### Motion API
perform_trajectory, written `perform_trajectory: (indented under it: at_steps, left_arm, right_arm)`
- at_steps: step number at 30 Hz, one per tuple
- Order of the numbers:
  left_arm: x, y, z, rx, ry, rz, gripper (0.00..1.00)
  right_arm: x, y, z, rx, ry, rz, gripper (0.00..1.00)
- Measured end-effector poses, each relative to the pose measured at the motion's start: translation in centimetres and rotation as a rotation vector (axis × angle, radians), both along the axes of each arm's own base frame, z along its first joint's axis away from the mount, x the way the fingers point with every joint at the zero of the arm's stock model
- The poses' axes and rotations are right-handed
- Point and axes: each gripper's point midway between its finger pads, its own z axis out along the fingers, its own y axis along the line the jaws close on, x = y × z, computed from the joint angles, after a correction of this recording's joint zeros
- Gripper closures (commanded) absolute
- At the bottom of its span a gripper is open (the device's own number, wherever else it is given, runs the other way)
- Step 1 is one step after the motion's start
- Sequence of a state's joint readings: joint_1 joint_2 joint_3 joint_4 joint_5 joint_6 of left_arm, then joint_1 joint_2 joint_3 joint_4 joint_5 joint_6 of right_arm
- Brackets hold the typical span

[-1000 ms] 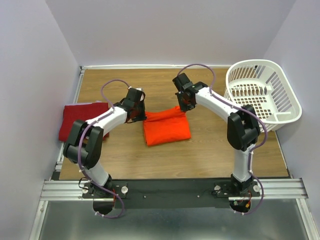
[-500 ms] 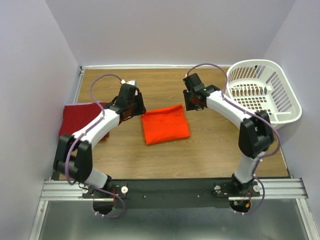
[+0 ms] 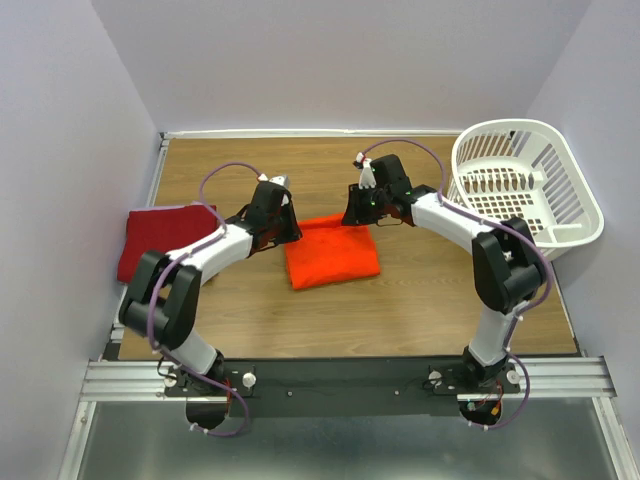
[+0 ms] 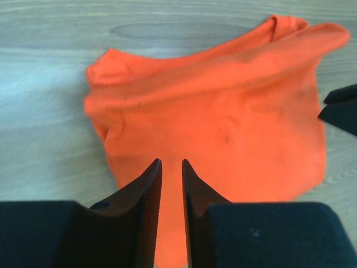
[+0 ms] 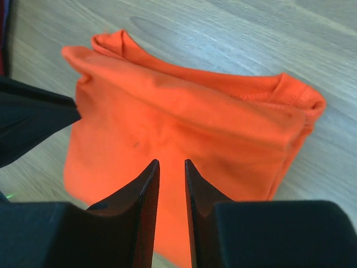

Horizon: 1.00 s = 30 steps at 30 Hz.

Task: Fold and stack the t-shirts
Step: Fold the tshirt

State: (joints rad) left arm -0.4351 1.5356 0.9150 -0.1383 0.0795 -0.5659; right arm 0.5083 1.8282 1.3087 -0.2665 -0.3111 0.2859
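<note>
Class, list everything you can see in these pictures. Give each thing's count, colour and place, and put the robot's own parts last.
orange-red t-shirt: one, bright orange-red, folded, middle of the table
dark red t-shirt: one, crimson, at the table's left edge
laundry basket: one, white lattice plastic, far right corner
table: one, brown wood, under everything
rail: one, silver metal, near edge, at the arm bases
left arm: one, white and black, purple cable, left of the orange-red t-shirt
right arm: one, same colours, to its right
left fingers: two, black, slightly apart, holding nothing
right fingers: two, black, slightly apart, holding nothing
</note>
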Motion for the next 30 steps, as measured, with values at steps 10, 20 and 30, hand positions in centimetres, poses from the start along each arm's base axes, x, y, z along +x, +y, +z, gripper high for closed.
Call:
perform_trajectory:
  at_steps: [10, 20, 30]
  left_arm:
    - [7.7, -1.0, -4.0, 0.015, 0.046, 0.055, 0.73]
    - [13.2, 1.1, -2.3, -0.007, -0.016, 0.13, 0.62]
    - [5.8, 1.8, 4.9, -0.14, -0.151, 0.082, 0.65]
  right_arm:
    - [5.5, -3.1, -6.0, 0.052, 0.096, -0.114, 0.69]
    - [8.9, -4.6, -3.5, 0.114, 0.02, -0.191, 0.69]
    - [0.1, -5.0, 0.8, 0.325, 0.016, -0.178, 0.68]
